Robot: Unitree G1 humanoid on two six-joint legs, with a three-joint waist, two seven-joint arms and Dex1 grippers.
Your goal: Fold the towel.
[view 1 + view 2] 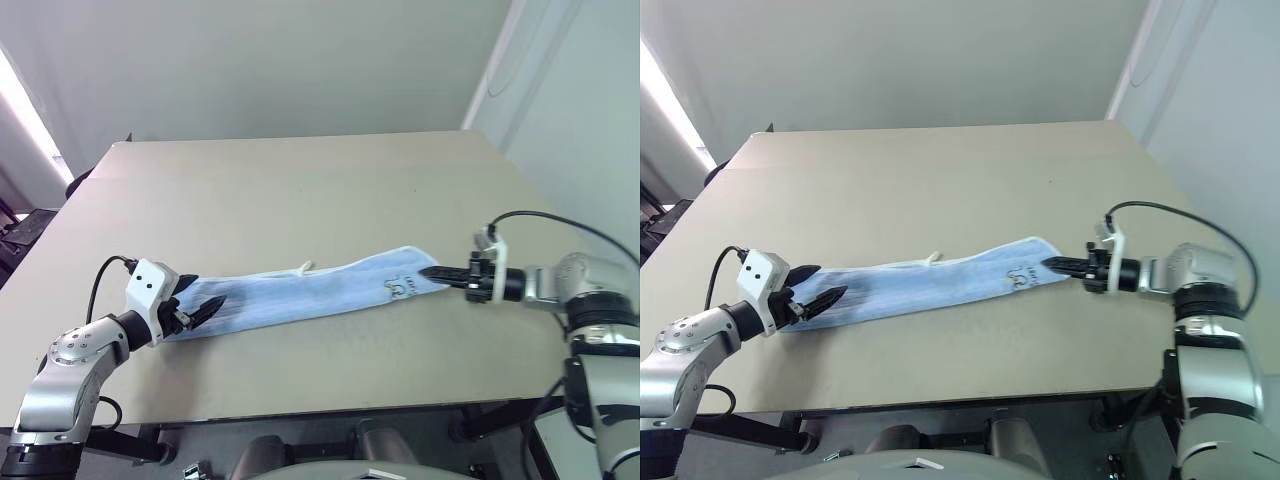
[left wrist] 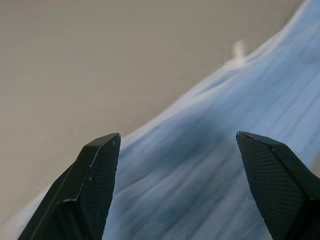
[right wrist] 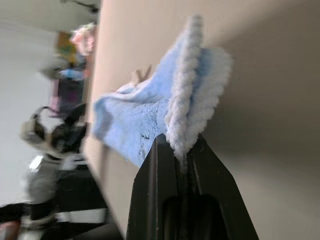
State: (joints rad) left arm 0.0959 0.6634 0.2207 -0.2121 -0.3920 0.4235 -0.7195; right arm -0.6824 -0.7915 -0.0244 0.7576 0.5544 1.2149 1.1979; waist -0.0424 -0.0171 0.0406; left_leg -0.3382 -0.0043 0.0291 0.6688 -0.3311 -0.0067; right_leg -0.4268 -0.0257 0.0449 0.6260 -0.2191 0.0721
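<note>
The light blue towel (image 1: 300, 295) lies bunched into a long narrow strip across the near part of the tan table (image 1: 300, 190). A small dark embroidered mark (image 1: 400, 286) shows near its right end. My right gripper (image 1: 428, 271) is shut on that right end; in the right wrist view the white-edged terry cloth (image 3: 192, 100) is pinched between the black fingers (image 3: 155, 190). My left gripper (image 1: 200, 303) stands open at the strip's left end. In the left wrist view its two fingertips (image 2: 102, 165) sit wide apart over the blue cloth (image 2: 225, 165).
A small white loop tag (image 1: 306, 267) sticks out from the towel's far edge. The table's front edge (image 1: 330, 408) runs close below the towel. A pale wall (image 1: 590, 130) rises beside the table's right side.
</note>
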